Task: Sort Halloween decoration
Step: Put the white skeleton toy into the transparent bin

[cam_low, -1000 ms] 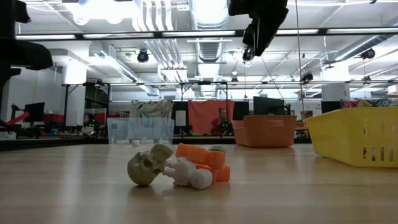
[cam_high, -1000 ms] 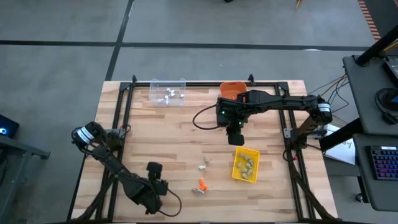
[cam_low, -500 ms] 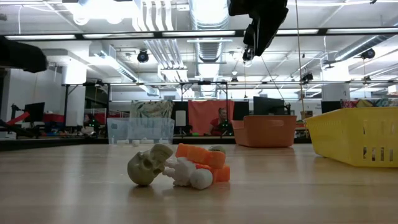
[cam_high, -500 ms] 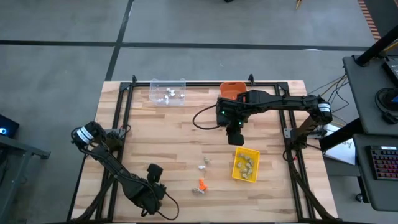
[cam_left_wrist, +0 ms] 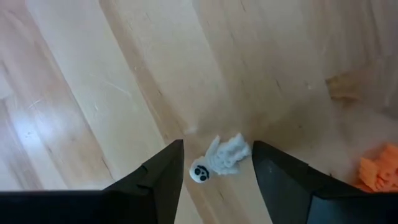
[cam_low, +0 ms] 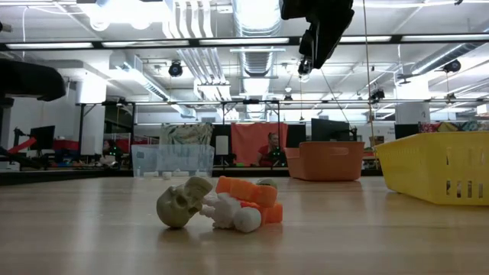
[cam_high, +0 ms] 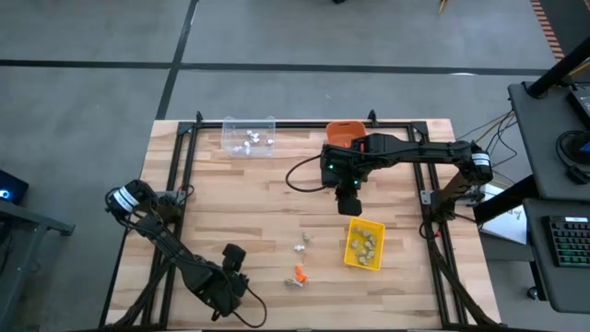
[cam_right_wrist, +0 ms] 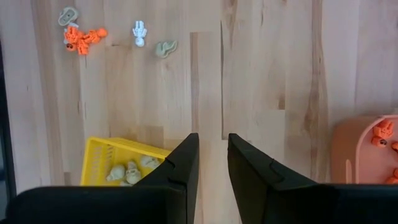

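Note:
Loose Halloween decoration lies on the wooden table near its front middle: a white skeleton (cam_left_wrist: 221,162), an orange figure (cam_high: 298,273) and tan-grey pieces (cam_high: 293,283), one of them a skull (cam_low: 182,205). My left gripper (cam_high: 236,264) hangs open over the front left, pointing steeply down. In its wrist view the skeleton shows between its fingers (cam_left_wrist: 152,180), lower on the table and untouched. My right gripper (cam_high: 350,199) waits high above the table's middle, its fingers (cam_right_wrist: 180,171) a narrow gap apart with nothing between them.
A yellow bin (cam_high: 363,244) with tan pieces stands right of the loose trinkets. A clear bin (cam_high: 248,136) with white pieces and an orange bin (cam_high: 343,132) stand at the far edge. A black frame (cam_high: 180,184) runs around the table.
My left gripper has rolled a little about its own pointing line while staying over the front left of the table. The trinkets and my right gripper have kept still.

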Robot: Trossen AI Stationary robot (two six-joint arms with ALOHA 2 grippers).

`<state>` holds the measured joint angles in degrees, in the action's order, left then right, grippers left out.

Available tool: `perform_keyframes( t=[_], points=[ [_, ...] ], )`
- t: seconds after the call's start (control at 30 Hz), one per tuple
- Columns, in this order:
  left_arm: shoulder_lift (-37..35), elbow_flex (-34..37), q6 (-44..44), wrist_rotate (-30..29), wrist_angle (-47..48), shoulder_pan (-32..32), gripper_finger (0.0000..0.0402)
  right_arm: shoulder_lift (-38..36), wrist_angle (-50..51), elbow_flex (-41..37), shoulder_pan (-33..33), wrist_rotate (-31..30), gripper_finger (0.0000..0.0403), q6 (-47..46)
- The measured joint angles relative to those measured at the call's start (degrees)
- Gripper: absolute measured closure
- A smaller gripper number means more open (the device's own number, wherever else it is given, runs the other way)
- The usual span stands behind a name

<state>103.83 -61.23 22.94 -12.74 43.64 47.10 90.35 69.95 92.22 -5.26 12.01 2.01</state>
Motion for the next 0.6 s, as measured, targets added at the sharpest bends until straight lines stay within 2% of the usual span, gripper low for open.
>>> perform_keyframes(
  t=[0.17, 0.5, 0.6],
  points=[
    [0.01, 0.04, 0.08, -1.55, 0.34, -0.01, 0.0254, 0.0, 0.02, -0.02, 0.0, 0.0, 0.033, 0.01],
    [0.15, 0.15, 1.76, -3.86, 0.74, -0.13, 0.0384, 0.0, 0.02, -0.01, 0.0, 0.0, 0.033, 0.08],
    [0.14, 0.15, 2.64, -4.77, 0.92, -0.14, 0.0395, 0.0, 0.02, -0.02, 0.0, 0.0, 0.033, 0.08]
  ],
)
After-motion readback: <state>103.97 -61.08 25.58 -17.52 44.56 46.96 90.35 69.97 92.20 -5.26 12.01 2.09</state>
